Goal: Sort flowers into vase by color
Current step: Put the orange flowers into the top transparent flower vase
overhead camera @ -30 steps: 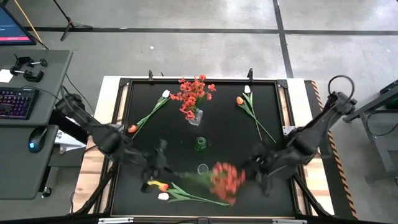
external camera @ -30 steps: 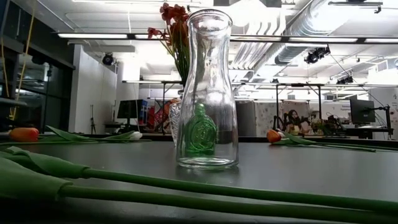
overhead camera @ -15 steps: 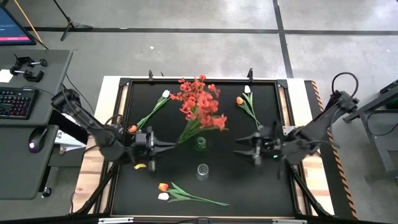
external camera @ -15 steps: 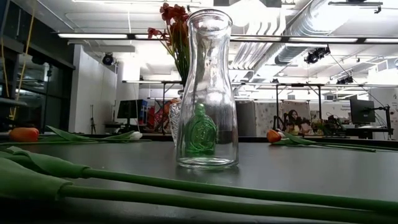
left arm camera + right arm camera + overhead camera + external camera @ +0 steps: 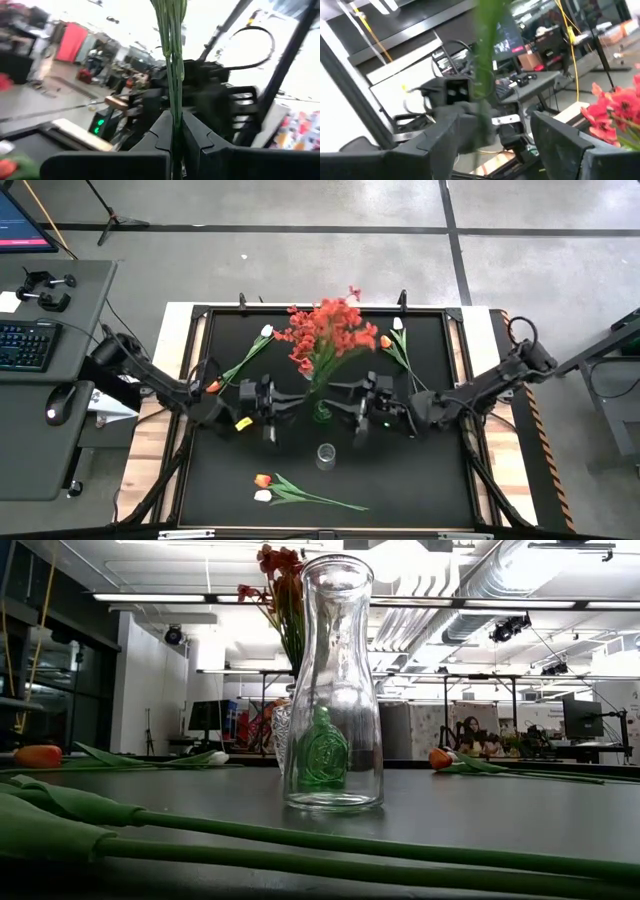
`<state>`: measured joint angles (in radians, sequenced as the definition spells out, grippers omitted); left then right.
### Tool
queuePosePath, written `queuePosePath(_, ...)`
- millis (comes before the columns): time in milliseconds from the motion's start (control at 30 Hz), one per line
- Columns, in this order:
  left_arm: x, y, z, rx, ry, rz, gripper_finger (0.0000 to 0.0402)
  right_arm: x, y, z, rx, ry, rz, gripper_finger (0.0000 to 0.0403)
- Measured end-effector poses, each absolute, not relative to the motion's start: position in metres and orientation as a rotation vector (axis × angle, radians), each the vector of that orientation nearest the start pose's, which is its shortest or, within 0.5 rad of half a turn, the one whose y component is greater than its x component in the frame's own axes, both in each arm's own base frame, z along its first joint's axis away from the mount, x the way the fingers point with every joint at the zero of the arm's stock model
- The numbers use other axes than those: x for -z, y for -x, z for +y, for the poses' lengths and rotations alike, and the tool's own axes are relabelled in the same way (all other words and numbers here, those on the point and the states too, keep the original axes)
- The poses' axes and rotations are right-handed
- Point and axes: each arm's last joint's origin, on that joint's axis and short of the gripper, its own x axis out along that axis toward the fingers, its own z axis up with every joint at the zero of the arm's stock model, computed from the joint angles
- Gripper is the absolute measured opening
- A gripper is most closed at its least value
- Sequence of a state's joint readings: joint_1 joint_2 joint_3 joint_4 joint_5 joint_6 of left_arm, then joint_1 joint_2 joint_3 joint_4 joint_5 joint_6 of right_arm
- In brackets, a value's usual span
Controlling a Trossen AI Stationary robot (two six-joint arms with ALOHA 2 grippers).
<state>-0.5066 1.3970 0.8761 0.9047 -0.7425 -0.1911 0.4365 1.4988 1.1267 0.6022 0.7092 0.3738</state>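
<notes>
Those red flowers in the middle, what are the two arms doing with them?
The left gripper is shut on the stems of a red spray, holding it upright over the green vase. The right gripper faces it from the other side, open around the stems. Another red bunch already stands in a vase behind. Orange and white tulips lie on the table, and a clear vase is empty.

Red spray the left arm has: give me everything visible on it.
The red blossom spray is a bushy cluster of red artificial blooms on bundled thin green stalks. It stands roughly upright over mid-table, above the green vase. The left end effector is shut on the stalks; the open right end effector brackets them, contact unclear.
</notes>
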Motion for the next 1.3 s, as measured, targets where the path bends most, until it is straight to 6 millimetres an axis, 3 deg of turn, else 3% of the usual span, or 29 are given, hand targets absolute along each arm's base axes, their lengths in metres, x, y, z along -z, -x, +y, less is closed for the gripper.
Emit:
queuePosePath(200, -0.327, -0.281, -0.125, -0.192, 0.357, -0.301, 0.0000, -0.353, -0.326, 0.117, 0.148, -0.544, -0.300, 0.0234)
queuePosePath(633, -0.323, -0.286, -0.117, -0.213, 0.379, -0.270, 0.0000, -0.357, -0.326, 0.112, 0.155, -0.537, -0.339, 0.0222)
queuePosePath(933, -0.319, -0.290, -0.110, -0.240, 0.361, -0.239, 0.0000, -0.355, -0.330, 0.103, 0.190, -0.524, -0.328, 0.0143)
queuePosePath(1233, -0.318, -0.290, -0.110, -0.245, 0.351, -0.231, 0.0005, -0.354, -0.330, 0.102, 0.207, -0.449, -0.315, 0.0013)
queuePosePath(1300, -0.318, -0.290, -0.110, -0.247, 0.327, -0.228, 0.0013, -0.355, -0.330, 0.102, 0.207, -0.443, -0.315, 0.0010)
